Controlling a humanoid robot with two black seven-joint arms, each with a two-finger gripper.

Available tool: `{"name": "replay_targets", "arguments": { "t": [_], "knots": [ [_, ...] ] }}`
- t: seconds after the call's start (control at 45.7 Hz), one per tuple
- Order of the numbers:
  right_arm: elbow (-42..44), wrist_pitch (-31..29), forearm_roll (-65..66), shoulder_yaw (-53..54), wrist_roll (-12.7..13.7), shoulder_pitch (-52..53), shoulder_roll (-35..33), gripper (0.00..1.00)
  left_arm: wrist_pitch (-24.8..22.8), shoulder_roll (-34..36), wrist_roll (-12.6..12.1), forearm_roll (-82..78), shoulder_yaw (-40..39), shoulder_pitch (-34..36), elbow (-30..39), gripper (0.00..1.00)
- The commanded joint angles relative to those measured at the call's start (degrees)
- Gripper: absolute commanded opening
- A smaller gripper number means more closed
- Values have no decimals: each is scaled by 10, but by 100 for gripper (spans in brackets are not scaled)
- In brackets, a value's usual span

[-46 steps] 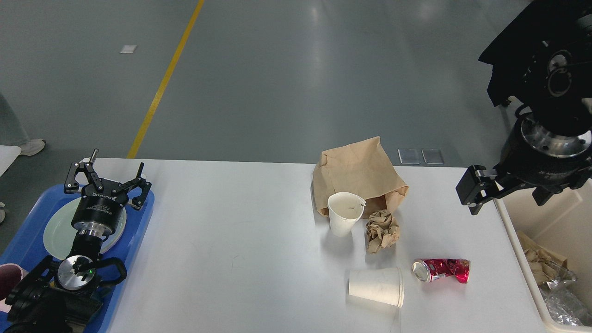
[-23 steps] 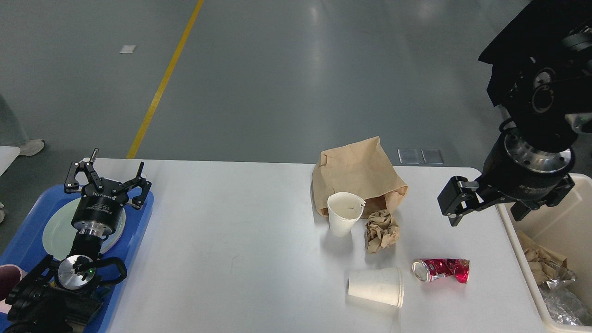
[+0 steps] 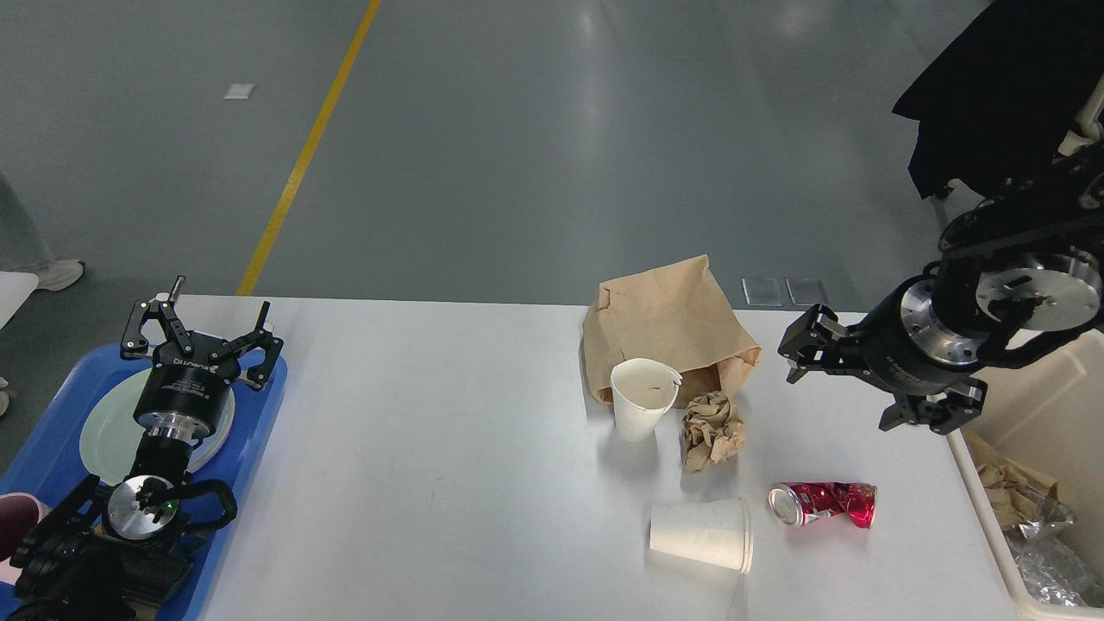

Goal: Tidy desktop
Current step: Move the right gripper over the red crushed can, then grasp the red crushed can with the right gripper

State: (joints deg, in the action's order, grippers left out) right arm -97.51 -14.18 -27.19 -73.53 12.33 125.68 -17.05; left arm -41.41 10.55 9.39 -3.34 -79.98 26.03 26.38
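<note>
White desk (image 3: pixel 448 448) fills most of the view, w/ all the junk bunched on its right half. Brown paper bag (image 3: pixel 668 323) lies on its side toward the far edge. An upright white paper cup (image 3: pixel 642 398) w/ a torn rim stands right in front of it, touching the bag's mouth. Crumpled brown paper ball (image 3: pixel 712 429) sits just beside that cup, on its right. Nearer the front edge a 2nd white cup (image 3: pixel 703 535) is tipped over on its side, and a crushed red can (image 3: pixel 824 504) lies just to the right of it, open end facing left.

Left hand (image 3: pixel 200 332) hovers over the blue tray (image 3: pixel 259 431) at the desk's left end, above a pale green plate (image 3: pixel 108 431); fingers spread wide, nothing in them.

Right hand (image 3: pixel 806 349) comes in from the right, up above the desk's right edge, pointing almost straight down at the desk. It's dark and pretty much end-on, but its fingers are spread wide open tbh; nothing visibly in it.

Cream bin (image 3: pixel 1048 414) at the far right has crumpled brown paper and silvery foil in it.
</note>
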Motion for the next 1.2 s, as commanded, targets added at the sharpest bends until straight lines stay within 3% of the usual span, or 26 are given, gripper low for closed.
{"name": "replay_targets", "arguments": {
  "t": [0.0,0.088,0.175,0.285,0.526,0.898,0.964,1.073,1.182],
  "knots": [
    [6,80,-81,22,0,-87,-3,100,0,0,0,0,0,0,0,96],
    [28,169,-101,88,-1,-168,-12,100,0,0,0,0,-1,0,-1,96],
    [43,215,-102,152,-5,-246,-54,100,0,0,0,0,0,0,0,96],
    [99,222,-101,222,-5,-334,-97,100,0,0,0,0,0,0,0,96],
    [266,214,-90,267,-2,-496,-93,100,0,0,0,0,0,0,0,96],
    [358,214,-90,268,-2,-572,-57,100,-1,0,0,0,0,0,0,96],
    [362,215,-90,268,-3,-572,-57,97,-1,0,0,0,0,0,0,96],
    [369,215,-90,268,-3,-574,-57,85,-1,0,0,0,0,0,0,96],
    [372,214,-89,268,-4,-577,-57,61,-1,-1,0,0,0,0,0,96]
  ]
}}
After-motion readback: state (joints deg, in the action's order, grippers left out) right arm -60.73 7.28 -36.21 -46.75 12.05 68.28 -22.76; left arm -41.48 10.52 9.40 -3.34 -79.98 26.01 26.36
